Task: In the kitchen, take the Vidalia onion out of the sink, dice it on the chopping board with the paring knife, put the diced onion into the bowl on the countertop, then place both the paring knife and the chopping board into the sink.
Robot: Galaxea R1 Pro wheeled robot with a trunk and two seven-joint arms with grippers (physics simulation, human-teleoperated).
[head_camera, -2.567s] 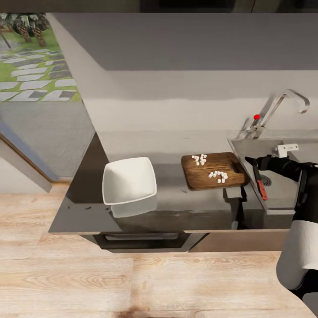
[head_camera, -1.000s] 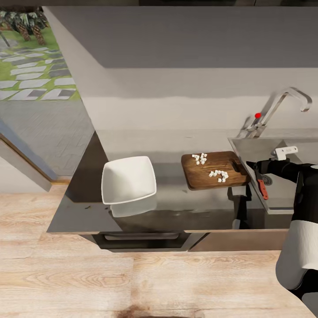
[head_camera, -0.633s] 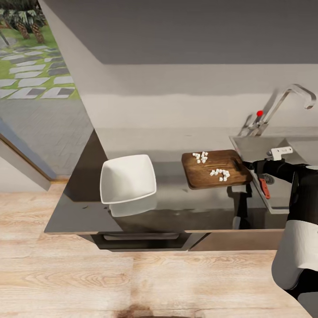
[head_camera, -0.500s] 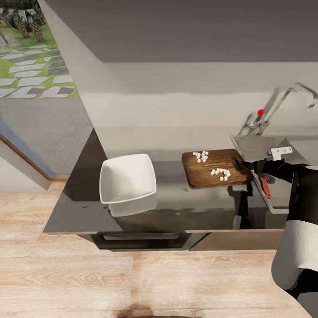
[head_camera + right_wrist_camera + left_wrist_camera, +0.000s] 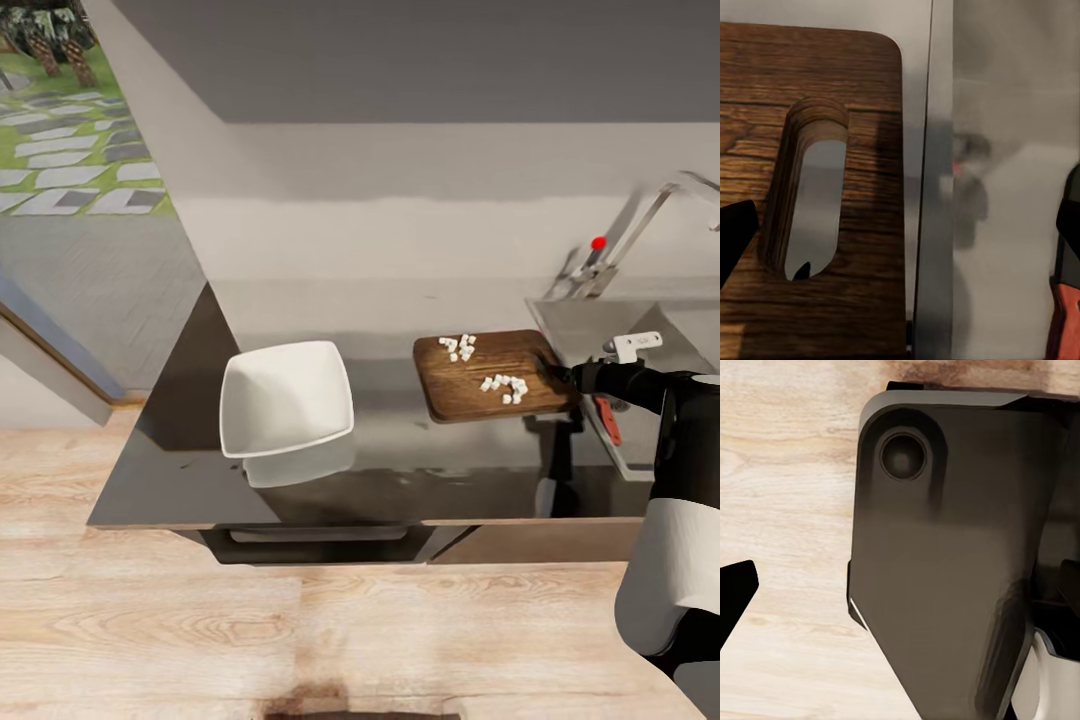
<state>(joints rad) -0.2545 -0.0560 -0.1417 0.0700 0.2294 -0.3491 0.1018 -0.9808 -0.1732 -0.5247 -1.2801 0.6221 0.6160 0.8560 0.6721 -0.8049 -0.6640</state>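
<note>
Countertop (image 5: 400,470); right arm (image 5: 640,385) outstretched beside chopping board (image 5: 495,375).

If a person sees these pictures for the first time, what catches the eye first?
The white bowl stands empty on the dark countertop. To its right, the chopping board carries small white onion dice. The right gripper is at the board's sink-side edge, a red knife handle just beyond.

Light wooden floor (image 5: 150,620); garden paving stones (image 5: 70,170) beyond glass, far left.
</note>
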